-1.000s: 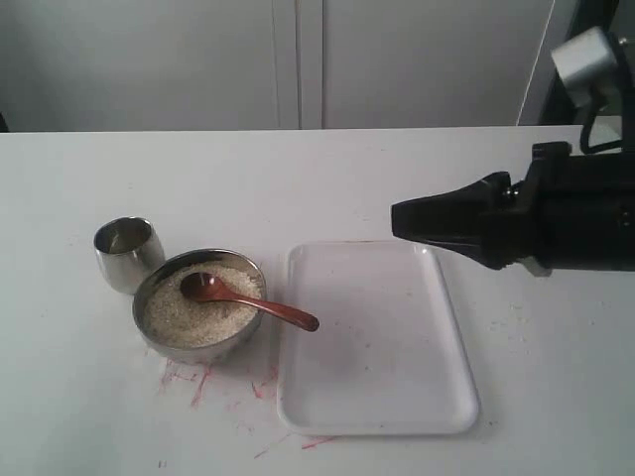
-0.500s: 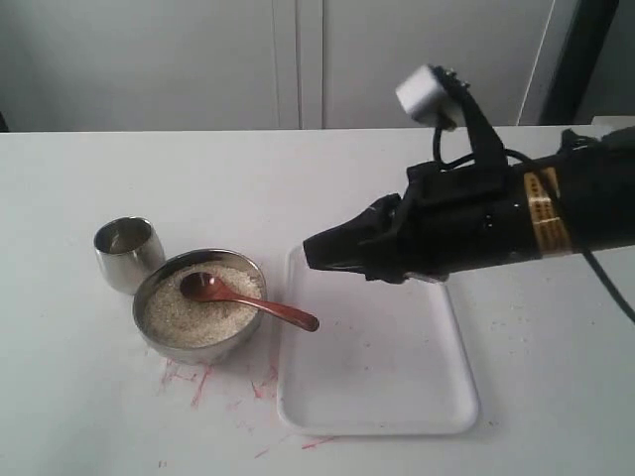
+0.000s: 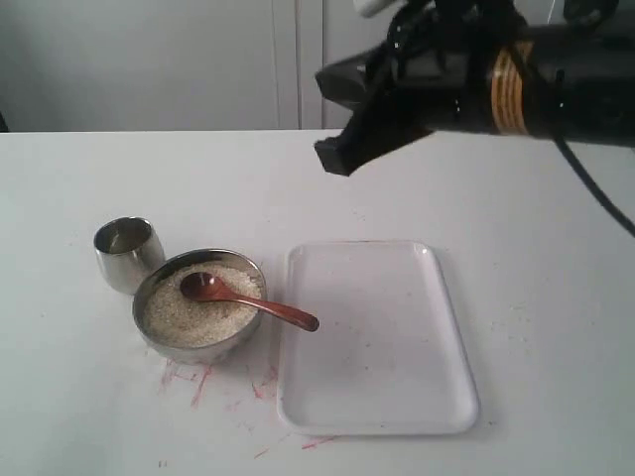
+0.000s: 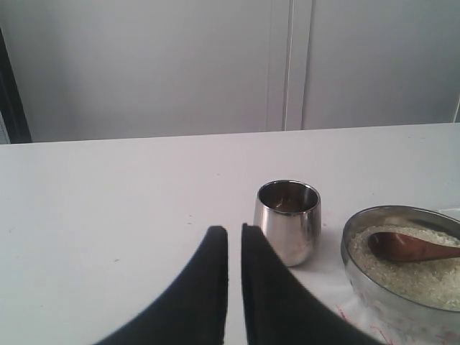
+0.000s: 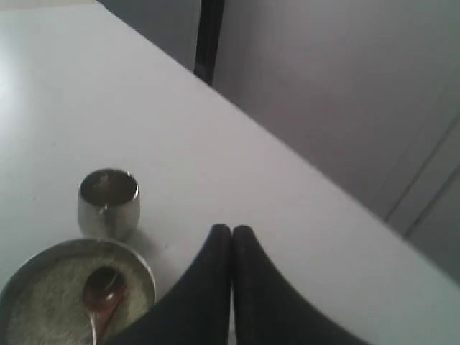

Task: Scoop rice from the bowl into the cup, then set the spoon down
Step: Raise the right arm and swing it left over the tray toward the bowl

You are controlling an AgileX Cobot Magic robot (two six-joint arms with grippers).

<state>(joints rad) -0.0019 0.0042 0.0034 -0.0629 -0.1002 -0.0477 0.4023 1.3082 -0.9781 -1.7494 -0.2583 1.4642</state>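
Observation:
The steel bowl [image 3: 148, 290] sits left of centre, filled with rice [image 3: 189, 319]. The wooden spoon [image 3: 248, 301] lies in it, scoop on the grains, handle sticking out over the rim toward the tray. The steel cup [image 3: 127, 253] stands just beyond the bowl's left side. My right gripper [image 3: 335, 154] hangs high over the far table, shut and holding nothing, well away from the spoon. In the right wrist view the gripper [image 5: 231, 230] points beside the cup [image 5: 108, 205] and bowl [image 5: 72, 246]. My left gripper [image 4: 234, 230] has only a thin slit between its fingers, empty, well short of the cup [image 4: 287, 223].
A white rectangular tray [image 3: 397, 402] lies right of the bowl, with the spoon handle ending at its left edge. Red marks stain the table in front of the bowl. A pale wall runs along the table's far edge.
The right arm swept left over the tray, then rose and drew back toward the far side. Bowl, cup and spoon have not moved.

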